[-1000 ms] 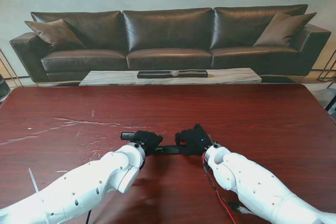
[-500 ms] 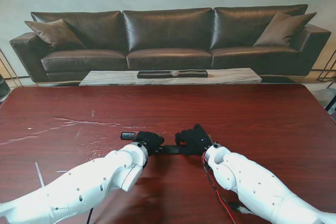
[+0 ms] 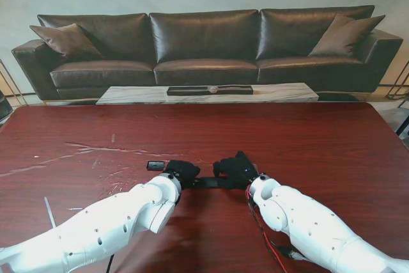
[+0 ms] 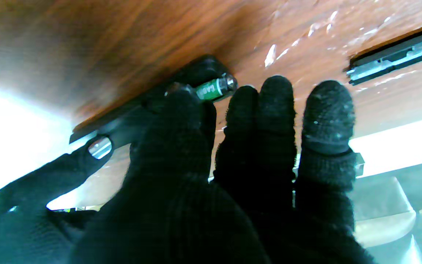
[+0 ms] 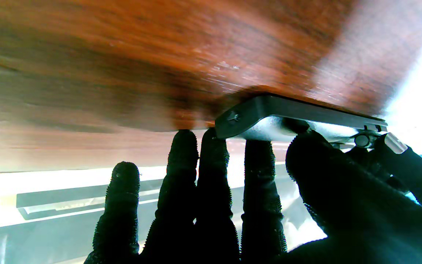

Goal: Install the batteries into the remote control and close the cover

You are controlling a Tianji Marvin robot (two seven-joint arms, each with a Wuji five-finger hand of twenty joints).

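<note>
Beside our left hand (image 3: 182, 172) the battery cover (image 3: 155, 165) lies loose on the bench (image 3: 307, 139). That hand presses a battery (image 4: 216, 88) into the remote control (image 3: 206, 182); our right hand (image 3: 235, 171) grasps its other end.

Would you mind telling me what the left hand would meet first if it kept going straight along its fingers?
Probably the remote control, right at the left hand's fingertips; depth is unclear. That hand is already at the remote.

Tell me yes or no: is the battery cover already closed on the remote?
No. The cover lies apart on the table, left of the left hand, while a green battery shows in the remote.
</note>
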